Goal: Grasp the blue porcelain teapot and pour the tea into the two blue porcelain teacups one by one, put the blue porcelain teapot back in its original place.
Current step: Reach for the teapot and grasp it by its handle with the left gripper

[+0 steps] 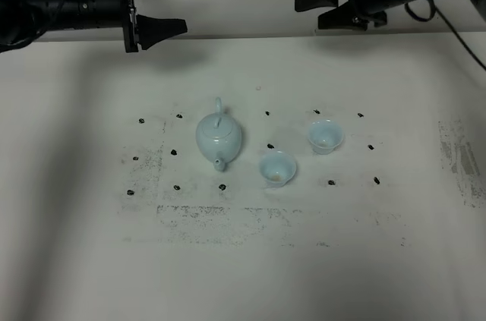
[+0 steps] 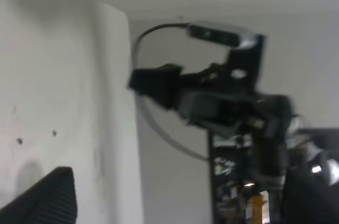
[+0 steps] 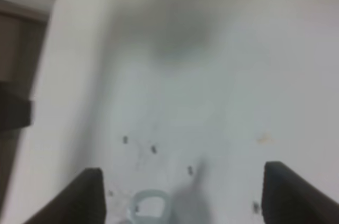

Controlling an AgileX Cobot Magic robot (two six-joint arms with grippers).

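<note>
Where the tabletop (image 1: pixel 76 260) is dotted with small black marks (image 1: pixel 174 152), the blue porcelain teapot (image 1: pixel 219 137) stands upright near the middle, lid on, spout toward 6 o'clock and handle toward 12. One blue porcelain teacup (image 1: pixel 277 168) sits just beside it at 4 o'clock, and the other teacup (image 1: pixel 325 136) sits at 3 o'clock, a little farther off; neither touches the pot. The left gripper (image 1: pixel 185 2), raised over the far edge at 11 o'clock from the teapot, has its jaws spread wide and empty. The right gripper (image 1: pixel 309 15), at 1 o'clock, is likewise parted and holds nothing.
</note>
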